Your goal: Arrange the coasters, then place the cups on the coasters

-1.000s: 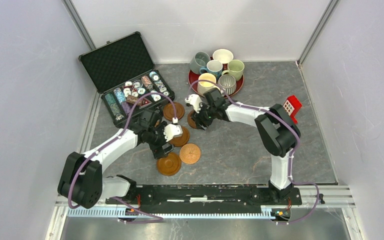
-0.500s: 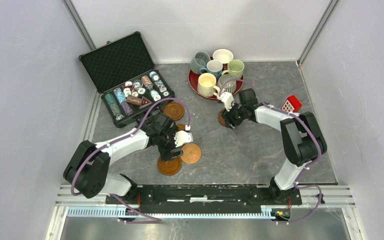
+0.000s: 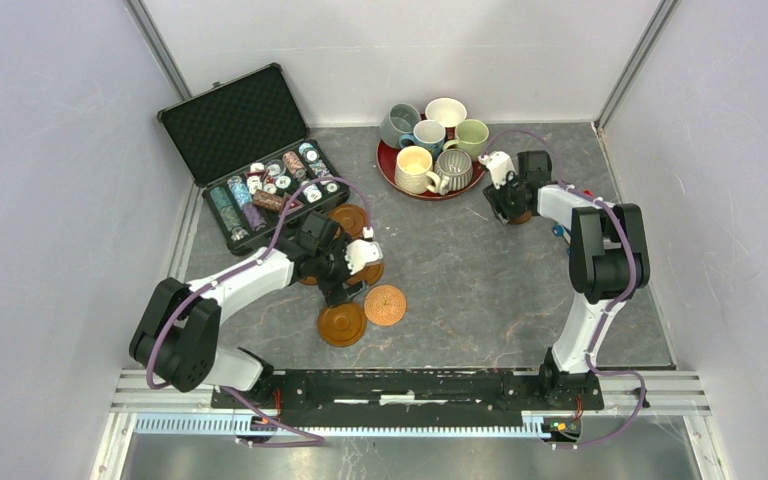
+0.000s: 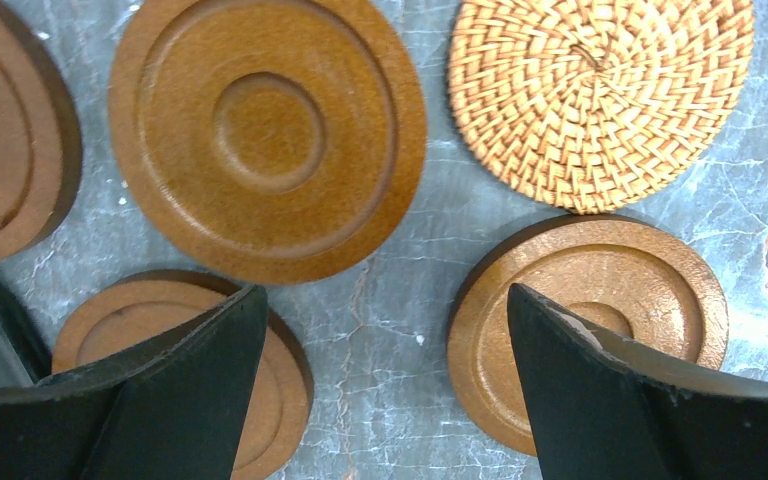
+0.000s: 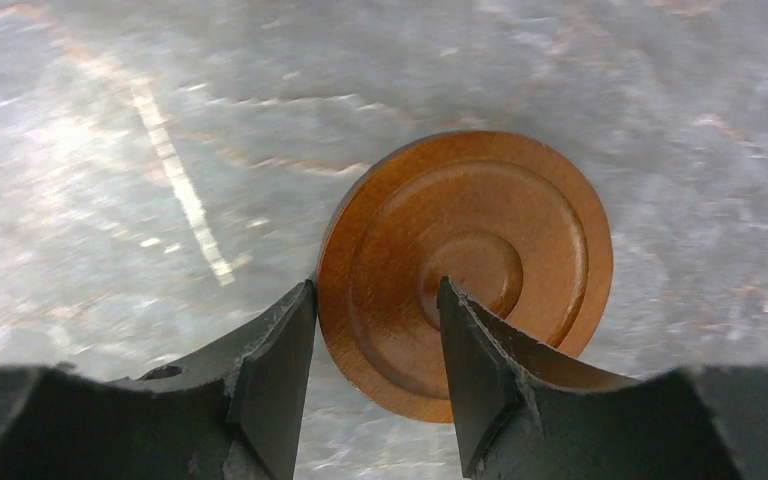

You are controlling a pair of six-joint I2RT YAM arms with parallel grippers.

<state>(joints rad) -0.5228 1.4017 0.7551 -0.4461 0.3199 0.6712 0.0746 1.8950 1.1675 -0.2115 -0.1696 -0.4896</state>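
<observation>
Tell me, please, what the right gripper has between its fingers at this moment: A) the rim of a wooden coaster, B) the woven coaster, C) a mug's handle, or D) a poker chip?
A: in the right wrist view the right gripper has one finger outside and one inside the raised rim of a wooden coaster.

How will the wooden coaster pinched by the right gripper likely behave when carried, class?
Probably stiff: the wooden coaster looks like solid turned wood. Its glossy finish may slip, since the right gripper pinches only its rim. Dropped on edge, the round disc could roll.
</observation>
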